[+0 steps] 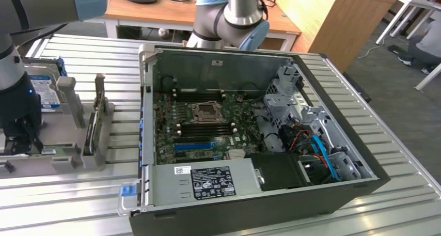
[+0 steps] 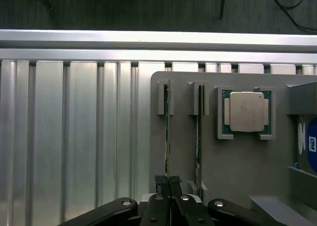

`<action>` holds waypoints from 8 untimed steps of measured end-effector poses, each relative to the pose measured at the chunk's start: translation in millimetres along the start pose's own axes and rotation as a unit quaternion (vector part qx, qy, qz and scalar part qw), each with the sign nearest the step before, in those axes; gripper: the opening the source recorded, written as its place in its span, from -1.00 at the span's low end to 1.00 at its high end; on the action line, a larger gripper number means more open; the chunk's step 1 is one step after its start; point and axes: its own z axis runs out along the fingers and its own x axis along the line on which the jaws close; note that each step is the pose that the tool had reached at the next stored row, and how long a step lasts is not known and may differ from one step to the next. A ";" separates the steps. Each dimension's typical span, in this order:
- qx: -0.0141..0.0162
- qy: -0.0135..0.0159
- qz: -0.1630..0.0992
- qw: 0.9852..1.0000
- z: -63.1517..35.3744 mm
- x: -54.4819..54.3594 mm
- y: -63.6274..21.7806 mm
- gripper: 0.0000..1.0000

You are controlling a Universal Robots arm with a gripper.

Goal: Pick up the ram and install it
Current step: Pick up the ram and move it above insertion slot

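Observation:
The ram (image 2: pixel 168 137) is a thin green stick standing on edge in a slot of the grey holder (image 2: pixel 213 166). A second, similar stick (image 2: pixel 199 137) stands in the slot beside it. My gripper (image 2: pixel 168 182) sits over the near end of the first stick, its two black fingers shut on the stick's top edge. In the exterior view the gripper (image 1: pixel 22 142) is low over the grey holder (image 1: pixel 69 161) at the exterior view's left, well apart from the open computer case (image 1: pixel 276 194). The motherboard (image 1: pixel 206 127) lies exposed inside the case.
A square silver processor (image 2: pixel 246 112) rests in a pocket of the holder beside the sticks. A hard drive with a blue-white label (image 1: pixel 45 91) stands in the same holder. Everything rests on a ribbed aluminium table (image 2: pixel 74 137). Wooden desks stand behind the case.

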 end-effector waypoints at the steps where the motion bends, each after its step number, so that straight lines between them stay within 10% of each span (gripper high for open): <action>1: 0.000 0.000 0.000 1.000 -2.1 0.0 0.1 -0.77; 8: 0.000 0.000 0.000 1.000 -17.9 -0.4 0.8 -0.77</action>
